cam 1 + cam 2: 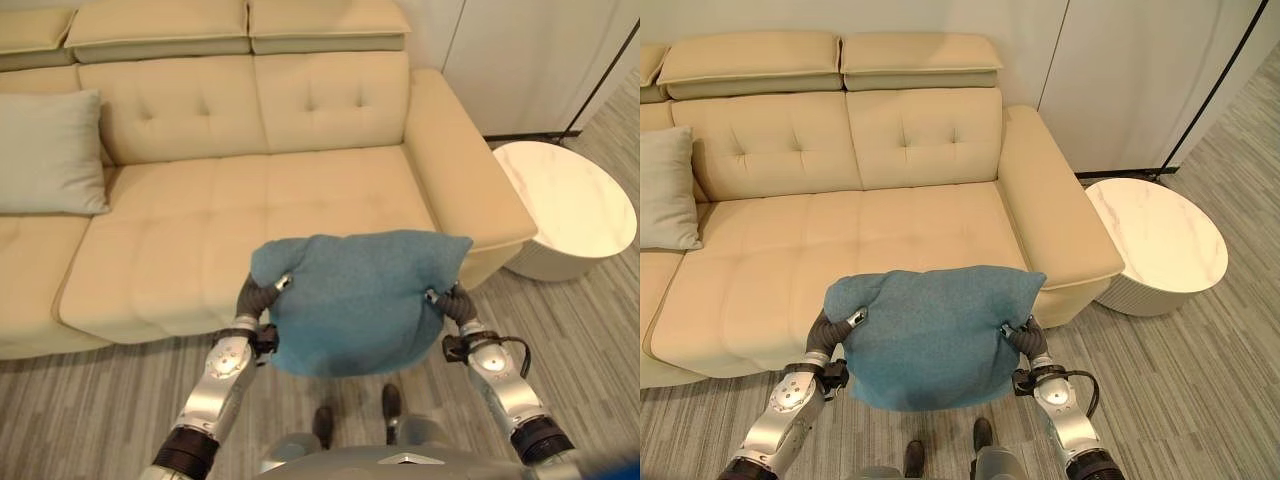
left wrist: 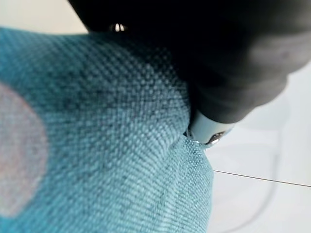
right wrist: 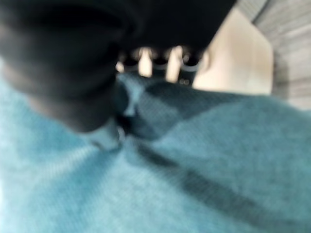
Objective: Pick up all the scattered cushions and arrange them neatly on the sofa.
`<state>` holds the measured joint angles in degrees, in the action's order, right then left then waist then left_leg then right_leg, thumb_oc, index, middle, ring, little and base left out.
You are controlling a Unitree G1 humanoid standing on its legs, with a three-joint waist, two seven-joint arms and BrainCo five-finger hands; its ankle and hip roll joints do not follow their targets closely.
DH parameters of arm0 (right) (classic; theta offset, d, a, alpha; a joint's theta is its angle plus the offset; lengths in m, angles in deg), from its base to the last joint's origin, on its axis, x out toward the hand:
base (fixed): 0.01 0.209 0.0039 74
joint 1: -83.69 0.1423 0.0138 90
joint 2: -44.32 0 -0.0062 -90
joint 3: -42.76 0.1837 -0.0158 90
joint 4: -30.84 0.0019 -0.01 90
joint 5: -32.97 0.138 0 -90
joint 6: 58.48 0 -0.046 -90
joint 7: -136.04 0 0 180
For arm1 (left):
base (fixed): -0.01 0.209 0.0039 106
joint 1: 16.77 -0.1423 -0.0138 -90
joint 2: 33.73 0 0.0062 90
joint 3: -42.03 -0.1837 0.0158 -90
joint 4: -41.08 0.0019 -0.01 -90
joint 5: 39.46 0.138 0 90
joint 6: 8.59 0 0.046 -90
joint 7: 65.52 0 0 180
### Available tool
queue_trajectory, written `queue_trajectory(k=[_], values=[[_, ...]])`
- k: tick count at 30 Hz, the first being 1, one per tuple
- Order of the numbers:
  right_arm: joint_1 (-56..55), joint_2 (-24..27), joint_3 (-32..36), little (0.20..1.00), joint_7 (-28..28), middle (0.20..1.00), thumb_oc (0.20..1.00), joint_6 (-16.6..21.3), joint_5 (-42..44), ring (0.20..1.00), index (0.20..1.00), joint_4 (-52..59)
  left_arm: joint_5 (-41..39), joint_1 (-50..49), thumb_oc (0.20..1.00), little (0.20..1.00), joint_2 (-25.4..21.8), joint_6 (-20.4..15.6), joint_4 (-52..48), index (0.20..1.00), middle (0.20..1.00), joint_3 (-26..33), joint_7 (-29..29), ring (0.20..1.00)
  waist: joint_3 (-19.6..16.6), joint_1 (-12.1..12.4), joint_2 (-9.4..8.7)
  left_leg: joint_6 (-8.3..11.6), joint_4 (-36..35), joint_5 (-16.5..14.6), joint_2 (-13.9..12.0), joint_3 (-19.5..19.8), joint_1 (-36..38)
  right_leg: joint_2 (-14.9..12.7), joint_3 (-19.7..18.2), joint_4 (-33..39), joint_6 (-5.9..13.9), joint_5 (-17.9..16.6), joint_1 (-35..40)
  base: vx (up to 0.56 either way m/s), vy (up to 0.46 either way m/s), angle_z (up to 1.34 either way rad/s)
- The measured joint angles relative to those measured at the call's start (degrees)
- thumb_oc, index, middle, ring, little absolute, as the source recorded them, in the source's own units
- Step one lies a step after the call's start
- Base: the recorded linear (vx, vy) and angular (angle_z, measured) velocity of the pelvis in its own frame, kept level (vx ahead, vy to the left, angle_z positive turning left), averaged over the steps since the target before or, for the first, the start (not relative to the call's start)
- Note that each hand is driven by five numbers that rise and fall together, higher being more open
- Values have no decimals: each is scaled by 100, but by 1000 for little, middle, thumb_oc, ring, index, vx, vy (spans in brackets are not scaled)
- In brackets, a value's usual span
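Observation:
A teal cushion (image 1: pixel 355 300) hangs in the air in front of the beige sofa (image 1: pixel 250 200), just short of the seat's front edge. My left hand (image 1: pixel 258 295) grips its left upper corner and my right hand (image 1: pixel 452 303) grips its right upper corner. In the left wrist view the thumb (image 2: pixel 209 128) digs into the teal weave (image 2: pixel 97 145). In the right wrist view fingers (image 3: pixel 155 58) curl over the cushion's edge (image 3: pixel 194 170). A pale grey-green cushion (image 1: pixel 50 150) leans upright against the sofa's backrest at the left.
A round white marble side table (image 1: pixel 565 205) stands on the striped grey floor by the sofa's right armrest (image 1: pixel 460 170). The sofa's middle and right seats lie bare. White wall panels rise behind the table.

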<state>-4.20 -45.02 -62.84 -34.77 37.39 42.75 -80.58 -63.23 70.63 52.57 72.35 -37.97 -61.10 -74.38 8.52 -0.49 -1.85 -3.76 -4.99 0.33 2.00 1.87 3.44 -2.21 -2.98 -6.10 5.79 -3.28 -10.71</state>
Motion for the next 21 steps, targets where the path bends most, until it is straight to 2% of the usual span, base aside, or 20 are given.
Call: queue_trajectory(k=[1, 2, 3, 4, 5, 7, 8, 11, 12, 14, 15, 16, 18, 19, 21], values=[[5, 12, 6, 200, 12, 200, 200, 0, 1, 200, 200, 5, 4, 71, 200, 200, -36, 0, 0, 200, 200, -24, -4, 200, 1, -40, -22, 70, 6, 25, -20, 106, -28, 35, -70, 210, 40, -67, 22, 204, -164, 30], [11, 61, 32, 200, 16, 200, 200, 0, 2, 200, 200, 3, 12, 133, 200, 200, 44, 0, 54, 200, 200, -36, 2, 200, 9, -49, 14, 134, 6, 10, -84, 183, -47, 115, -51, 265, -82, -48, 136, 155, -145, 52], [-10, 130, 64, 200, 26, 200, 200, 3, 4, 200, 200, -4, 17, 251, 200, 200, 140, 5, 172, 200, 200, -84, 1, 200, 60, -110, 104, 225, 17, -15, -178, 351, -42, 184, -169, 328, -111, -40, 328, 151, -135, 95], [-83, 233, 107, 200, 48, 200, 200, -3, 4, 200, 200, -33, 18, 401, 200, 200, 205, 16, 285, 200, 200, -256, -7, 200, 42, -268, 130, 314, 105, -49, -201, 732, -58, 253, -354, 342, -217, 78, 481, 236, -229, 122], [-49, 328, 135, 200, 78, 200, 200, -38, 3, 200, 200, -40, 18, 415, 200, 200, 236, -5, 245, 200, 200, -326, 16, 200, 40, -290, 101, 402, 119, 11, -309, 905, -41, 369, -363, 224, -266, 168, 507, 315, -313, 104], [-2, 432, 152, 200, 62, 200, 200, -36, -2, 200, 200, -11, 15, 404, 200, 200, 247, -10, 253, 200, 200, -339, 15, 200, 21, -307, 69, 540, 281, -25, -402, 1129, -129, 447, -296, 91, -350, 351, 542, 226, -234, 69], [-8, 470, 213, 200, 67, 200, 200, -31, -2, 200, 200, 27, 12, 402, 200, 200, 264, -12, 249, 200, 200, -412, 25, 200, -31, -394, -2, 632, 432, -2, -366, 1327, -241, 411, -102, 47, -496, 453, 562, 177, -207, 80], [0, 460, 284, 200, 70, 200, 200, -22, -1, 200, 200, 24, 8, 398, 200, 200, 243, -9, 252, 200, 200, -463, 25, 200, -61, -366, -150, 722, 931, 29, -356, 1417, -534, 508, 88, 28, -646, 581, 636, 125, -180, 67], [1, 460, 302, 200, 65, 200, 200, -5, 0, 200, 200, 26, -13, 426, 200, 200, 226, -10, 255, 200, 200, -469, 27, 200, -52, -346, -336, 793, 1809, 67, -163, 1355, -1055, 404, 245, 55, -732, 589, 646, 68, -91, 58], [1, 440, 330, 200, 63, 200, 200, 11, 1, 200, 200, 28, -34, 433, 200, 200, 233, -8, 258, 200, 200, -483, 27, 200, -38, -327, -461, 788, 2460, -23, -70, 1105, -1456, 346, 383, 107, -811, 528, 673, 108, -35, 41], [-20, 430, 365, 200, 65, 200, 200, 19, 4, 200, 200, 30, -32, 424, 200, 200, 231, -5, 257, 200, 200, -480, 103, 200, -37, -302, -506, 669, 2480, -161, -88, 752, -1577, 360, 477, 217, -924, 583, 751, 111, 0, 30], [-23, 434, 379, 200, 65, 200, 200, 18, 5, 200, 200, 29, -31, 422, 200, 200, 222, -5, 256, 200, 200, -485, 153, 200, -34, -308, -505, 624, 2375, -200, -63, 590, -1602, 379, 513, 248, -925, 586, 754, 230, 14, 37], [-34, 435, 396, 200, 65, 200, 200, 17, 7, 200, 200, 29, -27, 432, 200, 200, 234, 1, 257, 200, 200, -489, 178, 200, -11, -346, -544, 615, 2087, -230, -17, 250, -1648, 381, 555, 346, -952, 553, 787, 188, 35, 29], [-34, 430, 421, 200, 90, 200, 200, 12, 8, 200, 200, -2, -17, 459, 200, 200, 225, 27, 262, 200, 200, -524, 220, 200, 6, -316, -538, 624, 1930, -230, 17, -80, -1833, 409, 549, 504, -942, 544, 848, 128, 32, 21], [-24, 430, 431, 200, 111, 200, 200, 10, 7, 200, 200, -2, -10, 428, 200, 200, 243, 64, 261, 200, 200, -512, 228, 200, 20, -208, -503, 608, 1602, -137, 84, -136, -2011, 472, 505, 614, -936, 484, 870, 283, 110, -8]])
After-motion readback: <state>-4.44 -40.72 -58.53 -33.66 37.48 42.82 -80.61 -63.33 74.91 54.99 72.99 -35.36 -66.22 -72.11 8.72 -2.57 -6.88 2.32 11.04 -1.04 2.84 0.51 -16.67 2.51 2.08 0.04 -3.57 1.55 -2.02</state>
